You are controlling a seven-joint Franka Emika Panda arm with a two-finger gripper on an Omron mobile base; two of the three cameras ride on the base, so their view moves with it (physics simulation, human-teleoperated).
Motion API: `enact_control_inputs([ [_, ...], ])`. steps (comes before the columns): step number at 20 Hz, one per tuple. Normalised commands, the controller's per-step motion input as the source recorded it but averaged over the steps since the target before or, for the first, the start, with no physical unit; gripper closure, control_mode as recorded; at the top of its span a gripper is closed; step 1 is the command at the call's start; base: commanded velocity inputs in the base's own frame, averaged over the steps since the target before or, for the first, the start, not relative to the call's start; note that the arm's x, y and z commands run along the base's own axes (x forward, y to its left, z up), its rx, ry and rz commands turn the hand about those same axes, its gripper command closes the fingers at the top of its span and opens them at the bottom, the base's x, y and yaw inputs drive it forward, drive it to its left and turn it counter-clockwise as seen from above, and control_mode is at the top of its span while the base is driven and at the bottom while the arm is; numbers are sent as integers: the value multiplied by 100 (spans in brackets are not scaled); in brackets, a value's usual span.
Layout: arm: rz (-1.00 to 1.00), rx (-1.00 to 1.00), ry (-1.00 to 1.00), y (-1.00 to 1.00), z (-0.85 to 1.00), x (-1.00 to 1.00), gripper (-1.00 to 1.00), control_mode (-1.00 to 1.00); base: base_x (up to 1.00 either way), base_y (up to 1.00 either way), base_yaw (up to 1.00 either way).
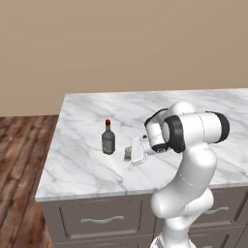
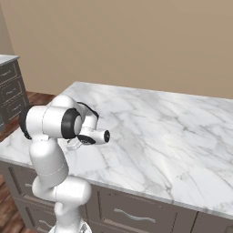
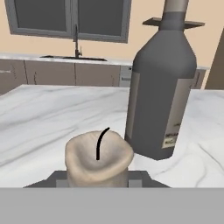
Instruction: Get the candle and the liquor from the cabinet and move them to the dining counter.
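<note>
On the white marble bench (image 1: 87, 164) my end effector (image 1: 130, 155) is clamped narrow around the candle (image 3: 99, 159), low at the surface; the liquor bottle (image 1: 108, 139) stands upright just beside it.

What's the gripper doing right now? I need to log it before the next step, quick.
Gripper: closed on the candle, low at the dining counter beside the liquor.

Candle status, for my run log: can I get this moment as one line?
gripper: shut on candle | candle: at dining counter, beside liquor | liquor: upright on counter | step: candle not released
</note>
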Motion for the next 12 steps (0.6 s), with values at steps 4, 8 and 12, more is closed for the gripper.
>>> enact_control_inputs([
  [4,0,0,0,-2,-26,-14,100,-100,0,0,0],
  [8,0,0,0,-1,-29,-19,100,-100,0,0,0],
  [12,0,0,0,-2,-26,-22,-100,-100,0,0,0],
])
